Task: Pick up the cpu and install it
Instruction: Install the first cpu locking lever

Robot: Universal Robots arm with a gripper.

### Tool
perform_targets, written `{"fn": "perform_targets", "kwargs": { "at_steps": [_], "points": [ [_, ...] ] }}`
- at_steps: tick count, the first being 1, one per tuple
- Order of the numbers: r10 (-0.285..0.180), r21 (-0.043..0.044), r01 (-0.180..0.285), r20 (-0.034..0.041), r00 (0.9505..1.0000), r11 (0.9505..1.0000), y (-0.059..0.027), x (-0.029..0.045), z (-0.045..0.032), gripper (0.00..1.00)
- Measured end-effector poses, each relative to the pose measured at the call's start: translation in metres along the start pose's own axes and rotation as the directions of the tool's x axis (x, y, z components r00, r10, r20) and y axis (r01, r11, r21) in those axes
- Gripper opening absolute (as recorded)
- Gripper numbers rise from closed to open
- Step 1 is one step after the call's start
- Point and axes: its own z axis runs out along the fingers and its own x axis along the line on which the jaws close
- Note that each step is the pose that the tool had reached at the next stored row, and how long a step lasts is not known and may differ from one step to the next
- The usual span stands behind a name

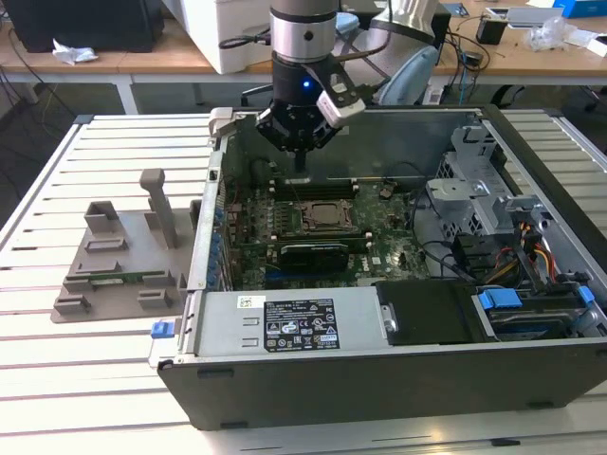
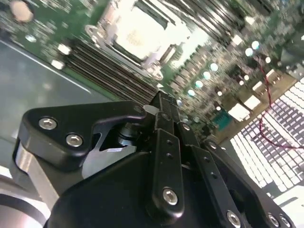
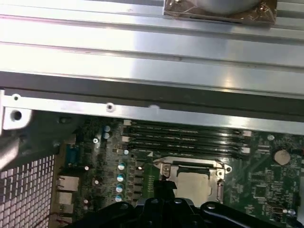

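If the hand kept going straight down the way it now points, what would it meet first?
Most likely the cpu sitting in the motherboard socket directly beneath the hand; exact depth is hard to judge.

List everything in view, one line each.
case: one, dark grey, open, on the slatted table
table: one, white, slatted, under the case
motherboard: one, green, inside the case
cpu: one, silver, in its socket on the motherboard
tray: one, grey plastic, on the table at the exterior view's left of the case
card: one, black, on the motherboard
pincer: one, black, above the motherboard near the cpu socket
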Motion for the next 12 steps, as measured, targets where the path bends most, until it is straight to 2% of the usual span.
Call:
{"fn": "perform_targets", "kwargs": {
  "at_steps": [1, 2, 3, 6, 7, 9, 12],
  "points": [
    [0.000, 0.0000, 0.000, 0.0001, 1.0000, 1.0000, 0.0013, 0.0044, 0.0013, 0.11],
    [0.000, 0.0000, 0.000, 0.0000, 1.0000, 1.0000, 0.0036, 0.0131, 0.0033, 0.11],
    [0.000, 0.0000, 0.000, 0.0000, 1.0000, 1.0000, 0.0053, 0.0186, 0.0043, 0.11],
    [0.000, 0.0003, 0.000, -0.0002, 1.0000, 1.0000, 0.0103, 0.0278, 0.0066, 0.11],
    [0.000, -0.0001, 0.000, 0.0000, 1.0000, 1.0000, 0.0132, 0.0283, 0.0102, 0.11],
    [0.000, -0.0002, 0.000, -0.0010, 1.0000, 1.0000, 0.0136, 0.0278, 0.0149, 0.11],
    [0.000, -0.0003, 0.000, -0.0034, 1.0000, 1.0000, 0.0125, 0.0154, 0.0171, 0.11]
  ]
}}
